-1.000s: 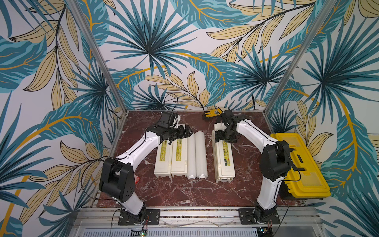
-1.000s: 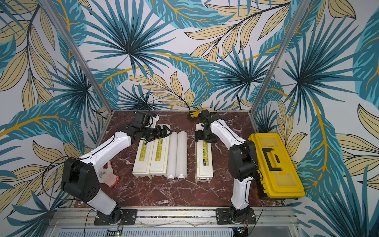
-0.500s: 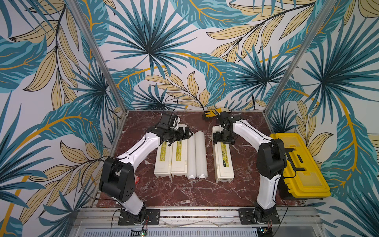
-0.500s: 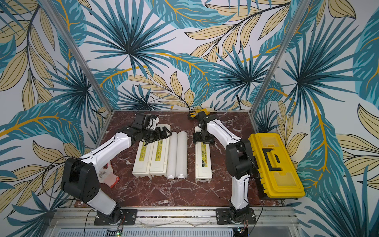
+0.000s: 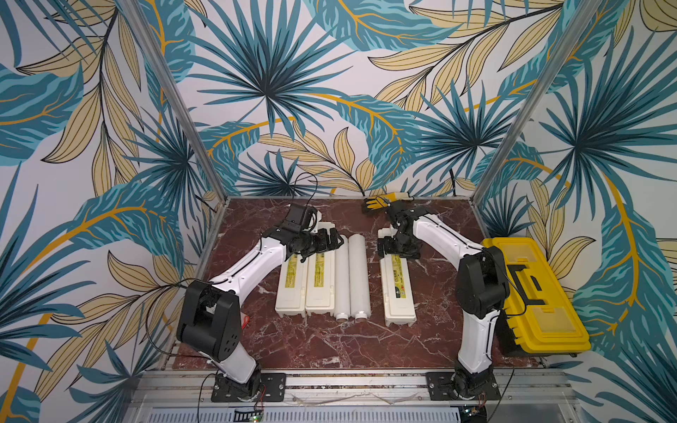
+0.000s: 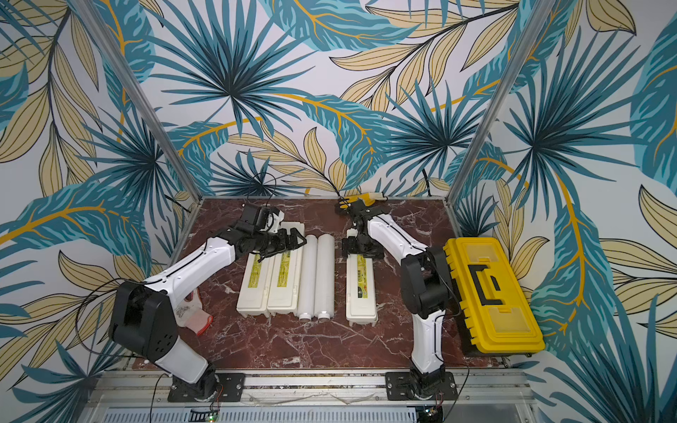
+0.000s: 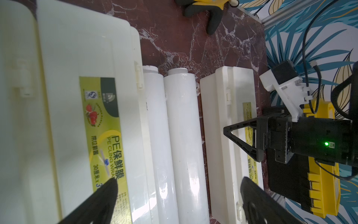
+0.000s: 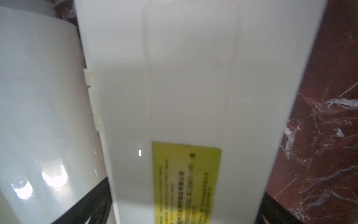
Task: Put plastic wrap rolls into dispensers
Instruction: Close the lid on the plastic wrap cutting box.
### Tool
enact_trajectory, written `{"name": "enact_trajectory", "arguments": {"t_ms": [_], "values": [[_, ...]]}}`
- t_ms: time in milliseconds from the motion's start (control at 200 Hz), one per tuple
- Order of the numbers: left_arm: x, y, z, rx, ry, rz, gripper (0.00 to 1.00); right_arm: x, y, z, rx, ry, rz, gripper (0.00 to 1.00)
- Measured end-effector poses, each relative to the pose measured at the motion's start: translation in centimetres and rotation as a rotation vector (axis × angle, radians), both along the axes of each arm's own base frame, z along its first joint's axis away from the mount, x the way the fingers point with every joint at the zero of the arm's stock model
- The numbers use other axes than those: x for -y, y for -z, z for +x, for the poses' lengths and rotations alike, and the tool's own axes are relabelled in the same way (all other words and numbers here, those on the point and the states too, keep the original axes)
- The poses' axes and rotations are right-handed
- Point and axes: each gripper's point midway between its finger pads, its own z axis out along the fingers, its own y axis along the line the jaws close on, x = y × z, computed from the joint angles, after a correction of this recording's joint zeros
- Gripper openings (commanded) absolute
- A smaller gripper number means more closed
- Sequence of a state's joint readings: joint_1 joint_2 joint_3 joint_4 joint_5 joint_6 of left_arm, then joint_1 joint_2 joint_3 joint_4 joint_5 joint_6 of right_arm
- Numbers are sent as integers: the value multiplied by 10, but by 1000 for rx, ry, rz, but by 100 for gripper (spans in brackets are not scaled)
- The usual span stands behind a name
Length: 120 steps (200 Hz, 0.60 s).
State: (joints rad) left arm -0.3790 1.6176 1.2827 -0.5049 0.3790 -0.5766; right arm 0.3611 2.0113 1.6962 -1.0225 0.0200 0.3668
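Three cream dispensers lie lengthwise with lids down: two side by side (image 5: 291, 282) (image 5: 319, 282) and one apart on the right (image 5: 397, 289). Two plastic wrap rolls (image 5: 340, 278) (image 5: 359, 278) lie between them, touching the middle dispenser (image 7: 67, 97). My left gripper (image 5: 331, 240) hovers open above the far ends of the rolls (image 7: 155, 135) (image 7: 184, 135), holding nothing. My right gripper (image 5: 399, 251) stands open astride the far part of the right dispenser (image 8: 193, 87). One of its fingers (image 8: 93, 203) shows on each side of the box.
A yellow toolbox (image 5: 531, 293) sits at the right edge beside the right arm's base. A black and yellow glove (image 5: 381, 201) lies at the back wall. A white and red glove (image 6: 190, 311) lies near the left arm's base. Metal posts frame the back corners.
The right gripper's jaws have spread wider around the right dispenser, and its arm has drawn in slightly. The left arm has hardly moved.
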Motion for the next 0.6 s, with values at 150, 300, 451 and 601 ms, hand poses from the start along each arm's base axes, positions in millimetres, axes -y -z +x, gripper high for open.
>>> {"name": "enact_trajectory", "arguments": {"t_ms": [150,300,451,601], "values": [[1,0,-1,-1,2,-2,100,1,-1,0,3,0,-6,99],[9,0,-6,-6,21,-8,100,2,-7,-3,15,-1,0,99],[17,0,-11,-7,43,-9,100,3,-13,-10,27,-2,13,99],[25,-1,-16,-12,60,-14,99,5,-13,-19,23,-7,19,99]]}}
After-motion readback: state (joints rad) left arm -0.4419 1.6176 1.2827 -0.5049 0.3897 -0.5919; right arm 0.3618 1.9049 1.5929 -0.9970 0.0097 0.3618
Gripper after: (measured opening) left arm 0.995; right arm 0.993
